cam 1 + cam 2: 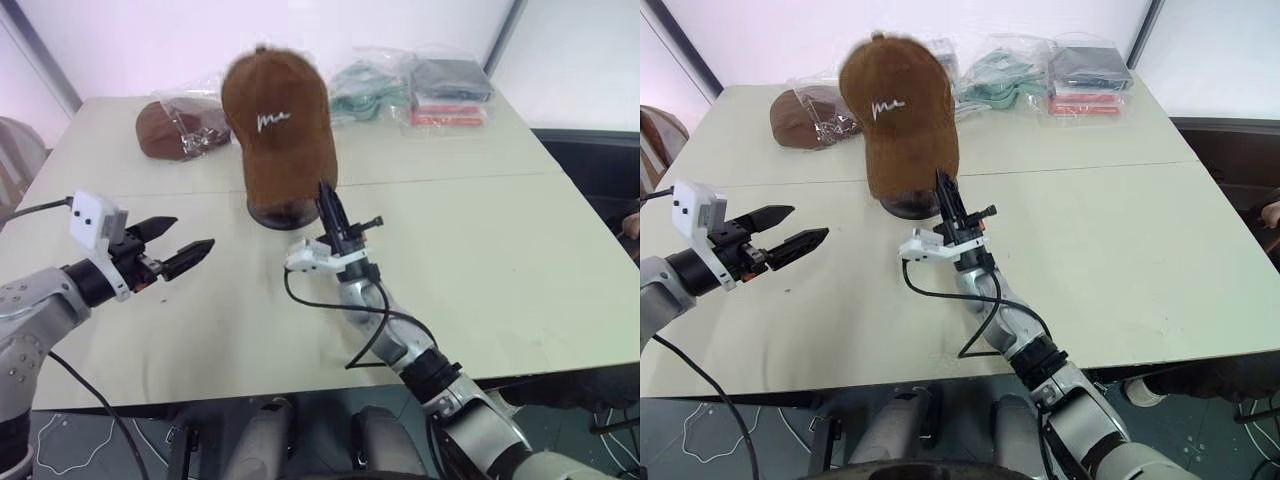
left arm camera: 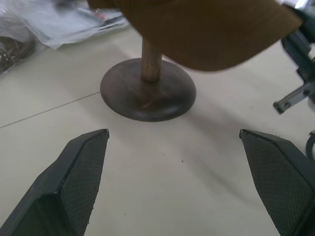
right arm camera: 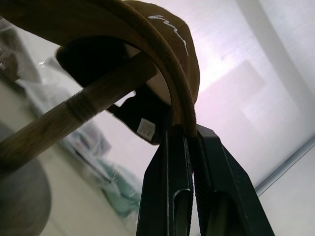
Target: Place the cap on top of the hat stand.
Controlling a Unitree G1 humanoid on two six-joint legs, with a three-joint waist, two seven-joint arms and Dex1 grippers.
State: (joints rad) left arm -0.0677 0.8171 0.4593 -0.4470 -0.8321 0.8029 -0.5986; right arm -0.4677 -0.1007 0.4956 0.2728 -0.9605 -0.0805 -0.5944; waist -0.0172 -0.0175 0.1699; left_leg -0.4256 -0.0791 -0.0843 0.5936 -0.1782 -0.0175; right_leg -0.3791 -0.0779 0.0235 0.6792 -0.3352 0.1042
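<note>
At nine o'clock on the pale cream tabletop (image 1: 520,260), the left gripper (image 1: 176,247) hovers with its two black fingers spread wide and nothing between them, aimed toward the stand's base.

At the centre, toward twelve o'clock, the brown suede-like baseball cap (image 1: 278,125) with white script embroidery sits over the dark bronze-brown hat stand (image 2: 148,90): a thin stem on a round disc base, its domed top hidden inside the crown. The cap looks tilted, its brim hanging down toward the robot.

Just below it, at six o'clock from the cap, the right gripper (image 1: 328,205) points slightly up, its fingers clamped on the brim's curved edge (the wrist view shows the corded rim pinched between the pads). So the cap lies directly above and ahead of this gripper, its long axis running crown-to-brim down to the fingers; the right arm is plainly the nearer one. My judgement: the cap is seated or nearly so, and release comes next.

Behind, at eleven o'clock, a reddish-brown hat in a clear plastic bag (image 1: 175,128) lies well apart.
</note>
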